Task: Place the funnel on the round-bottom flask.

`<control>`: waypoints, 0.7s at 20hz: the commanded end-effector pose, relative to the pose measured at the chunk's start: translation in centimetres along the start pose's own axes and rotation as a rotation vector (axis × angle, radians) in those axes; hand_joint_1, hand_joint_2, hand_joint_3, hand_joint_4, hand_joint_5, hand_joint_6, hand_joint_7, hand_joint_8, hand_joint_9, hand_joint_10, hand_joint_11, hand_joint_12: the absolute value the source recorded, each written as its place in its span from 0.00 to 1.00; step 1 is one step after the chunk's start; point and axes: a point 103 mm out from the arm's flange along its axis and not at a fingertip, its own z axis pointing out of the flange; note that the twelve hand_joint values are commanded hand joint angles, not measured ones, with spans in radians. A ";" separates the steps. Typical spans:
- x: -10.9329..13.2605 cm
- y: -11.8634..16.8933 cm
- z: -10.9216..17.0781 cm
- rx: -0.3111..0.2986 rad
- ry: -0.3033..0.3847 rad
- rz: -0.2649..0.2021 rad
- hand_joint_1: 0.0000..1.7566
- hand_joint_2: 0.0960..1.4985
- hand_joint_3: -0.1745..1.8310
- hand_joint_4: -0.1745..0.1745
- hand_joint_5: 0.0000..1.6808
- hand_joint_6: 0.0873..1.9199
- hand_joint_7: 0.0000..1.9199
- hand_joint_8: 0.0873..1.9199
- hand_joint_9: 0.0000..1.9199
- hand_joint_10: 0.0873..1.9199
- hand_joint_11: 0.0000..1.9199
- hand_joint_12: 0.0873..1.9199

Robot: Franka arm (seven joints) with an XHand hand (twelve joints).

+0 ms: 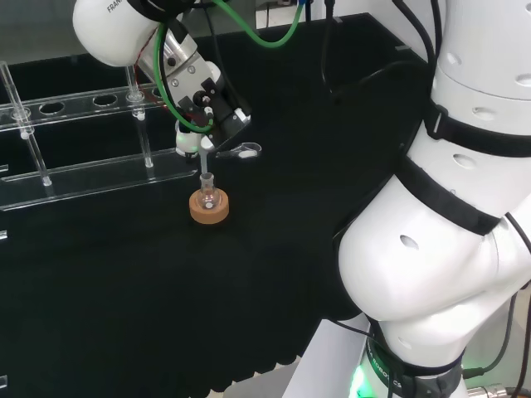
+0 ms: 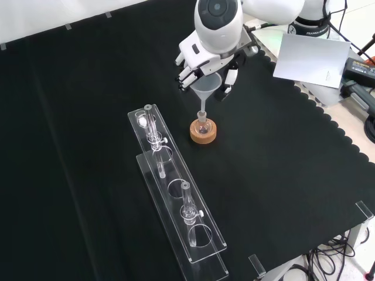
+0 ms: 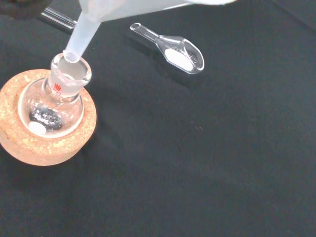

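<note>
The hand [image 2: 202,61] has its fingers curled around the cone of the funnel [image 2: 210,88] and holds it above the round-bottom flask [image 3: 52,106]. In the wrist view, the stem tip is at the rim of the flask neck; it seems just at the opening, but I cannot say if it touches. The flask sits in a cork ring [image 2: 203,131]. Around the ring the black cloth [image 2: 281,175] is free. A clear rack [image 2: 176,199] stands near, and a glass scoop [image 3: 173,49] lies apart.

The robot hand [image 2: 202,61] hangs below the arm, fingers curled downward in a grasp.
</note>
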 end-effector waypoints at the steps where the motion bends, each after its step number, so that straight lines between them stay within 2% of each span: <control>1: 0.1 -0.2 0.0 -0.011 0.000 -0.004 0.47 0.46 0.36 0.39 0.49 0.37 0.47 0.36 0.64 0.20 0.46 0.58; 14: 0.7 0.1 0.5 0.000 -0.010 -0.007 0.47 0.46 0.36 0.39 0.49 0.37 0.47 0.36 0.64 0.20 0.45 0.58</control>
